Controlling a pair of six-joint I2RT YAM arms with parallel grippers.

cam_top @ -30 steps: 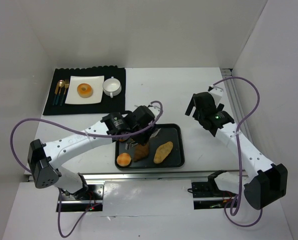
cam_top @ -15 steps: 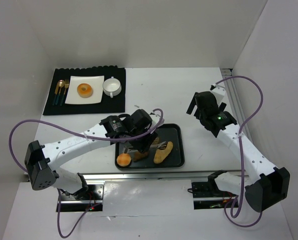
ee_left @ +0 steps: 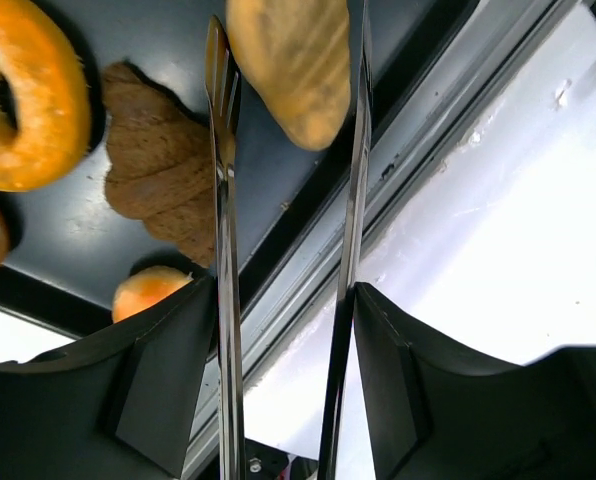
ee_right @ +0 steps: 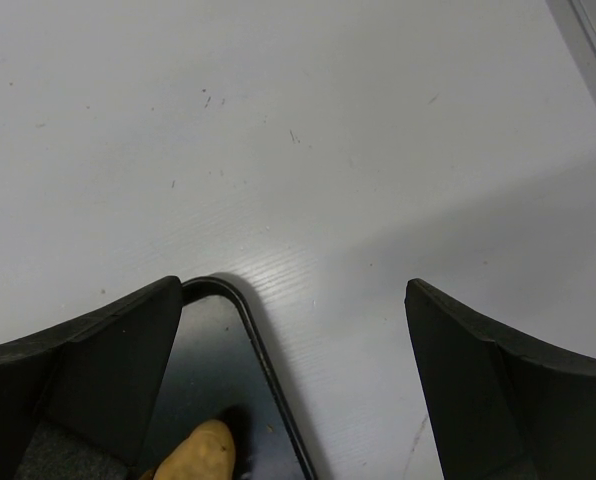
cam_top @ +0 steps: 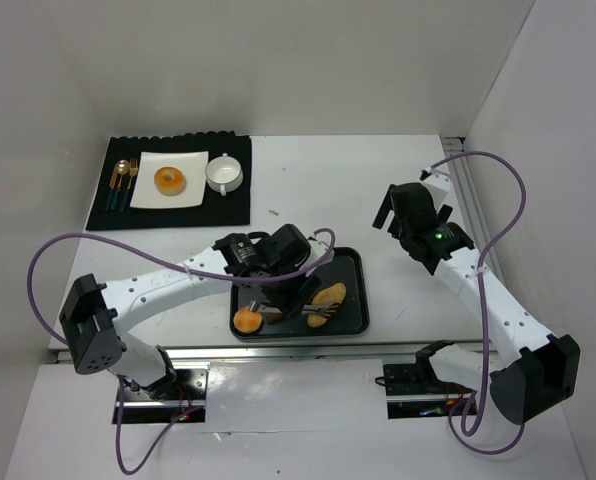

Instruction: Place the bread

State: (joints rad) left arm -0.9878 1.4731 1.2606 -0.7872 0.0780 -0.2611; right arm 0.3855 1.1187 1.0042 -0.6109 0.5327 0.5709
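Moving over from the brown bread (ee_left: 158, 180), the left gripper (ee_left: 289, 30) now hangs above the long bread (ee_left: 296, 75) on the black tray (cam_top: 350, 262). A second ago it was over the brown bread. The two thin metal arms of the tongs it holds have also spread wider since then.

That looks like getting ready to pick up the long bread. No bread is grabbed yet. The long bread has not moved and lies flat on the right side of the tray.

From the left wrist camera, the rounded end of the long bread sits right between the two tong arms. The tong arms stand apart, one on each side of it. The right tong arm has a thin gap beside the bread. The left tong arm is so close that I cannot tell if it touches. The brown bread lies just outside the left tong arm. A ring-shaped bread (ee_left: 23, 90) and a round bun (ee_left: 148, 290) are farther out on that side.

The right gripper (ee_right: 290, 300) hangs over the bare tabletop (cam_top: 328, 190) near a corner of the tray. Its fingers are wide apart and hold nothing.

Well away, at the far left, a white plate (cam_top: 193, 195) already has a donut (cam_top: 169, 180) on it.
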